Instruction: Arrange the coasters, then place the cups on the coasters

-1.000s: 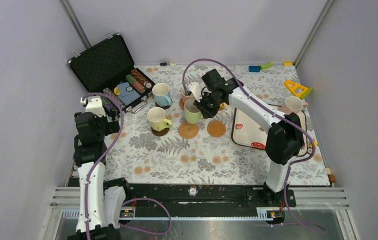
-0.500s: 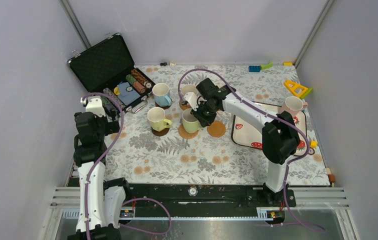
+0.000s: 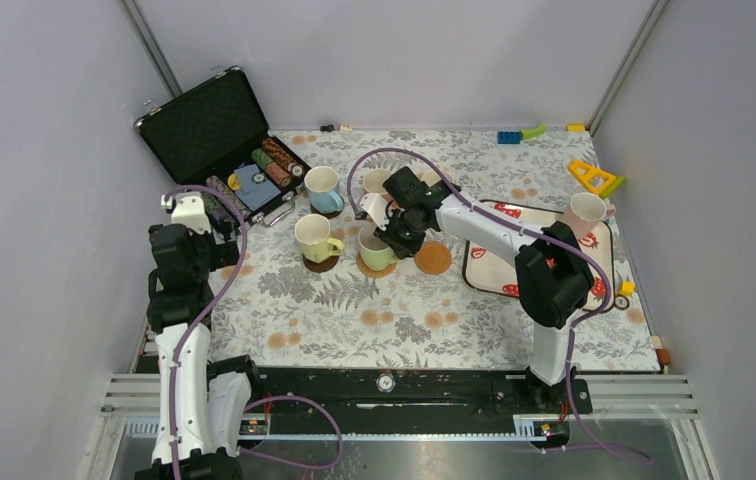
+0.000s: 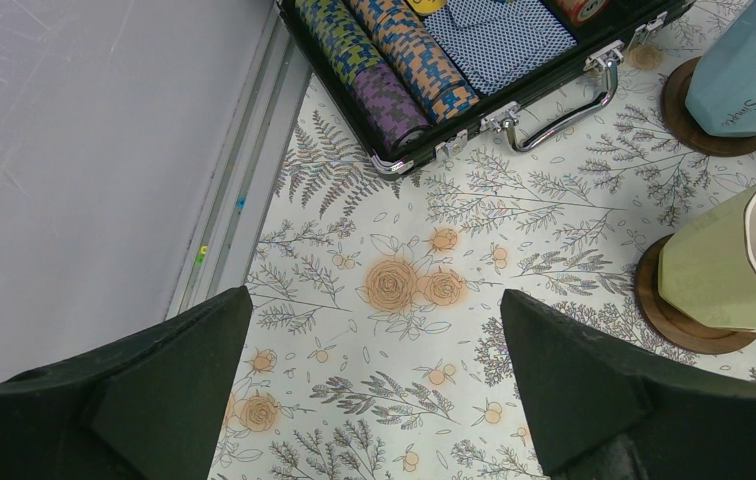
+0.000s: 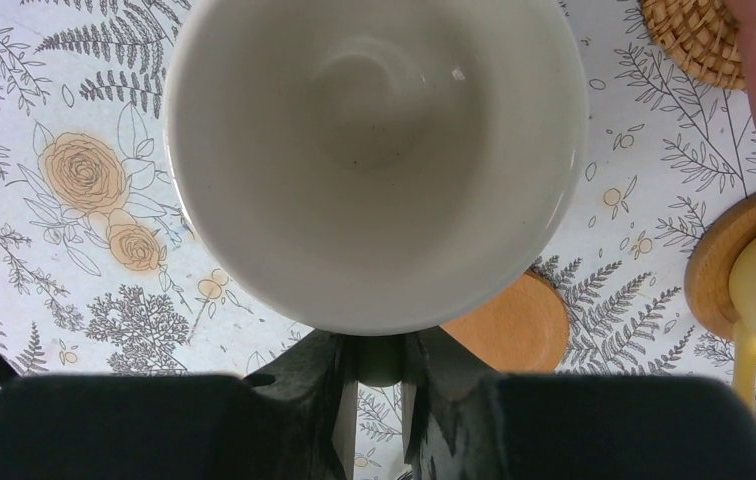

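My right gripper (image 3: 401,232) is shut on the handle of the pale green mug (image 3: 375,248), which hangs low over a tan coaster (image 3: 362,268). Whether they touch I cannot tell. From the right wrist the mug's white inside (image 5: 374,150) fills the view, the gripper (image 5: 381,365) pinching its handle, with the coaster (image 5: 514,325) hidden beneath. A second tan coaster (image 3: 433,257) lies bare to the right. The yellow mug (image 3: 313,238) and blue mug (image 3: 322,188) stand on dark coasters. The pink mug (image 3: 379,182) stands behind. My left gripper (image 4: 374,390) is open over the cloth.
An open poker chip case (image 3: 219,130) stands at the back left, right by my left gripper. A strawberry-print tray (image 3: 499,270) lies to the right, with a light pink mug (image 3: 586,209) at its far corner. A yellow toy (image 3: 594,178) and bricks (image 3: 519,134) lie at the back right.
My right gripper has carried the pale green mug toward the front and left and lowered it over the tan coaster. The left arm has not moved.
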`<act>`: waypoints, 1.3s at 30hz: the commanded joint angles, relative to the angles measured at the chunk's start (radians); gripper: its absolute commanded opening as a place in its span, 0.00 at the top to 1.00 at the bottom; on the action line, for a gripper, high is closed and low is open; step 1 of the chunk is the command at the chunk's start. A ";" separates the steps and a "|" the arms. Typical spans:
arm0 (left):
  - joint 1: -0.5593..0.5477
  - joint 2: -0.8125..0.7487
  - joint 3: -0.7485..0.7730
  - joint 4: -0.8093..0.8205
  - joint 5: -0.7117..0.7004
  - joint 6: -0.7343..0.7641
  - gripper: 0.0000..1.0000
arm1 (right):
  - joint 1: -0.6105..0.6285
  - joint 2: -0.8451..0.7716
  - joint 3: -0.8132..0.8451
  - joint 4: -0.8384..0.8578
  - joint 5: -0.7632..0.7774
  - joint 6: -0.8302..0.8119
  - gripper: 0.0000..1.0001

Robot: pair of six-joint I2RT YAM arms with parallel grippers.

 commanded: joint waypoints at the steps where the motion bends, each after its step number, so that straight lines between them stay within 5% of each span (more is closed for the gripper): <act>1: 0.006 -0.011 -0.006 0.057 -0.007 -0.001 0.01 | 0.015 -0.001 0.011 0.064 0.009 0.005 1.00; 9: 0.006 -0.016 -0.007 0.056 -0.008 -0.001 0.01 | 0.033 0.009 0.000 0.062 0.070 -0.036 1.00; 13: 0.007 -0.019 -0.007 0.055 -0.006 -0.001 0.01 | 0.034 0.010 -0.009 0.063 0.085 -0.057 0.87; 20: 0.007 -0.022 -0.007 0.056 -0.003 -0.001 0.01 | 0.033 -0.008 0.010 -0.002 0.050 -0.093 0.53; 26: 0.007 -0.026 -0.007 0.054 0.000 -0.002 0.01 | 0.032 -0.112 0.003 -0.033 0.053 -0.157 0.01; 39: 0.006 -0.029 -0.005 0.051 0.014 -0.001 0.01 | -0.171 -0.492 -0.118 -0.040 0.160 -0.289 0.00</act>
